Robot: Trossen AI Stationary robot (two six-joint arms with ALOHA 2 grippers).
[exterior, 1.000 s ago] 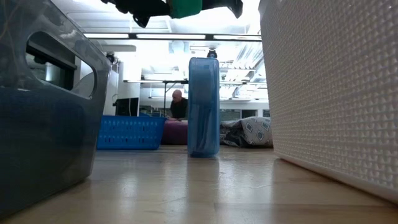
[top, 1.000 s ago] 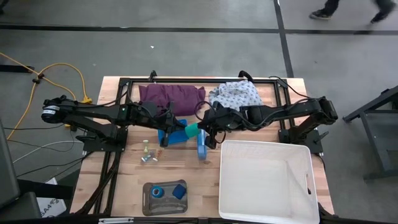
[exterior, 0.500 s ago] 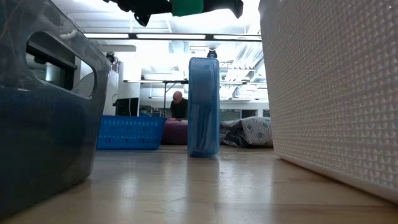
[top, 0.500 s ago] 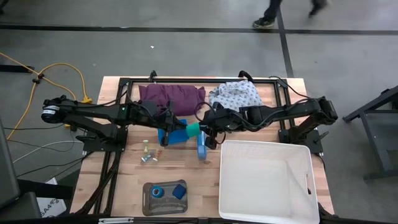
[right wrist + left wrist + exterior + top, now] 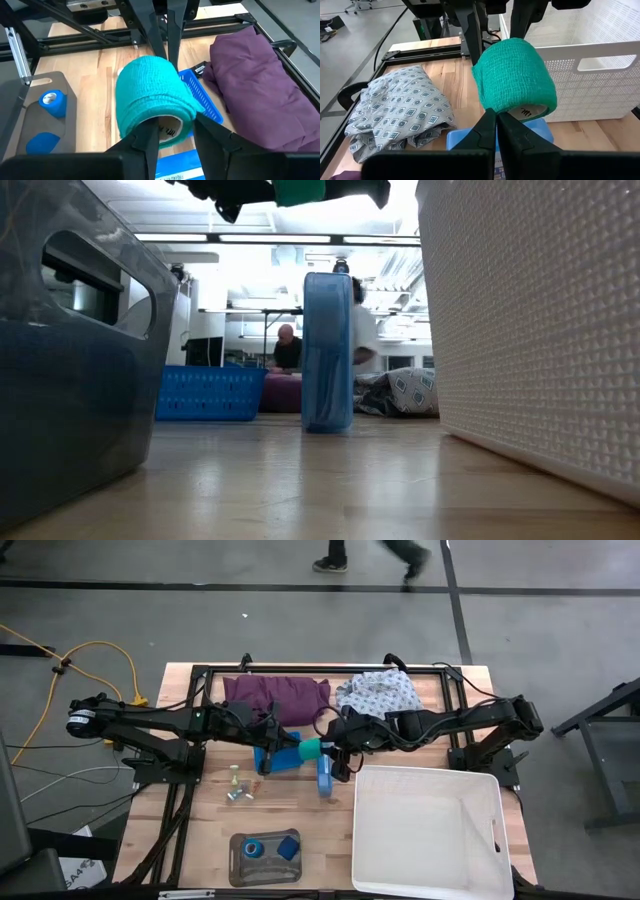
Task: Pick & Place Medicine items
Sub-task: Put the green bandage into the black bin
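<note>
The green roll (image 5: 312, 748) hangs in the air between both grippers, above a blue basket (image 5: 273, 760); it also shows at the low view's top edge (image 5: 298, 190). My left gripper (image 5: 297, 750) comes from the table's left and is shut on the roll's left end. My right gripper (image 5: 330, 750) comes from the right and has let go of its right end. The blue tape-like roll (image 5: 254, 848) and small blue block (image 5: 289, 846) lie in a grey tray (image 5: 238, 868) at the near edge. Several tiny pale vials (image 5: 236, 788) lie on the wood. My left gripper (image 5: 496, 120) pinches the rim of the roll's left end (image 5: 492, 102) between its two nearly closed fingers, coming in level from the table's left. The roll is lifted clear and lies level. My right gripper (image 5: 172, 130) is at the roll's right end, level from the table's right. One finger (image 5: 146, 137) stands at the mouth of the hollow core (image 5: 167, 129). The other finger (image 5: 210, 135) lies against the outer wall (image 5: 190, 112).
A large white basket (image 5: 425, 772) fills the near right. A flat blue box (image 5: 326, 778) stands on edge beside it. A purple cloth (image 5: 275, 695) and a patterned cloth (image 5: 380, 693) lie along the far edge. A person walks past beyond the table.
</note>
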